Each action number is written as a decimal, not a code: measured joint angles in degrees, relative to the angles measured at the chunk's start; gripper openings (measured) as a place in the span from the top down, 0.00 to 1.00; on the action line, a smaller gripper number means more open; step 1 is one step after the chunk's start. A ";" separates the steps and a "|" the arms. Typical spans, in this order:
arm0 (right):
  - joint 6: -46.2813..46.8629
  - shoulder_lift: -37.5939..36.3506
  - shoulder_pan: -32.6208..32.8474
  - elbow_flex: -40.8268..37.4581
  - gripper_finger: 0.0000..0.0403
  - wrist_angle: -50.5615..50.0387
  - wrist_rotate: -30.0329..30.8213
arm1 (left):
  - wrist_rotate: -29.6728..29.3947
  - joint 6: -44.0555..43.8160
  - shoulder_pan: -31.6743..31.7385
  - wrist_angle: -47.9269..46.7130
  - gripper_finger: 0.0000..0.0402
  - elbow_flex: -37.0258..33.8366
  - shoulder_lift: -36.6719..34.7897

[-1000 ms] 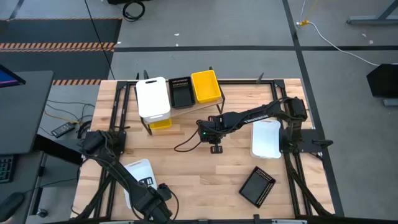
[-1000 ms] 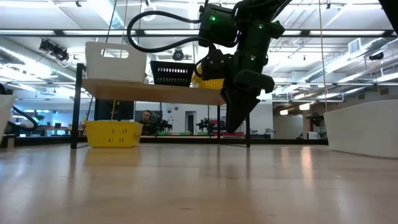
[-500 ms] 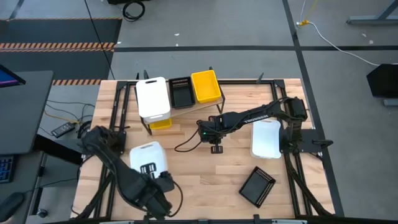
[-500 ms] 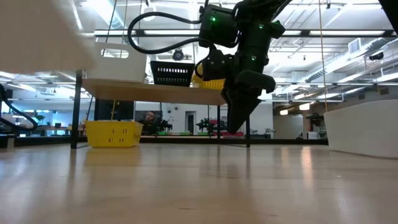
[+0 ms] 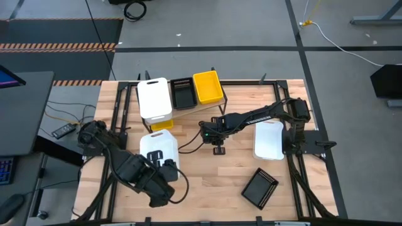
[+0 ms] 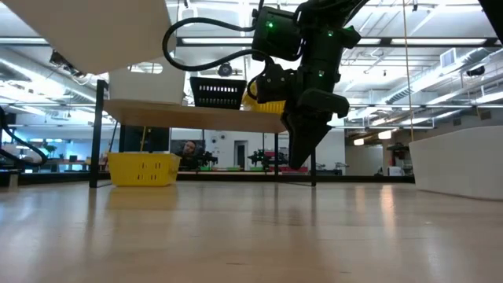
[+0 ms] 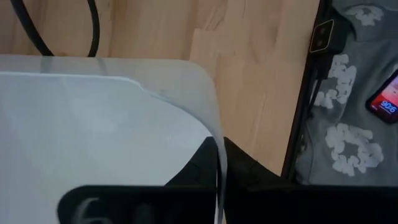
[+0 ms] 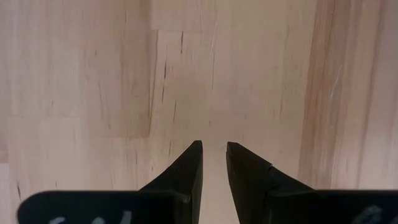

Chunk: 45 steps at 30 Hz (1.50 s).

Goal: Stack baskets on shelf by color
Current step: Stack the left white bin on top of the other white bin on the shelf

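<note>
My left gripper (image 5: 164, 166) carries a white basket (image 5: 158, 149) above the table, just near of the shelf (image 5: 221, 100); in the low view that basket (image 6: 102, 31) fills the upper left corner. On the shelf (image 6: 196, 116) stand a white basket (image 5: 154, 98), a black one (image 5: 183, 93) and a yellow one (image 5: 208, 86). A second yellow basket (image 5: 162, 125) sits on the table under the shelf. My right gripper (image 5: 217, 149) hangs part open, fingers down, over the table's middle (image 8: 213, 155), touching nothing. My left gripper (image 7: 217, 163) holds the white basket by its near end wall, at the rim (image 7: 214, 146), close to a rounded corner. One finger (image 7: 252, 177) shows outside the wall and one shows plainly inside it. The basket is lifted clear of the table, roughly level.
Another white basket (image 5: 269, 139) lies by the right arm's base, and a black perforated one (image 5: 260, 187) lies near the table's near right corner. A dark cable (image 5: 188, 145) trails from the right wrist. Bare wood lies between the two arms.
My left gripper has risen and moved from the near left corner toward the shelf and a little to the right, taking the white basket with it. The basket is now lifted well clear and closer to the shelf. The right arm has kept still.
</note>
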 joint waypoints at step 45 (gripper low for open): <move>12.57 0.00 10.38 0.00 0.81 1.28 -7.00 | -1.69 33.33 22.73 0.02 0.98 -0.07 -20.80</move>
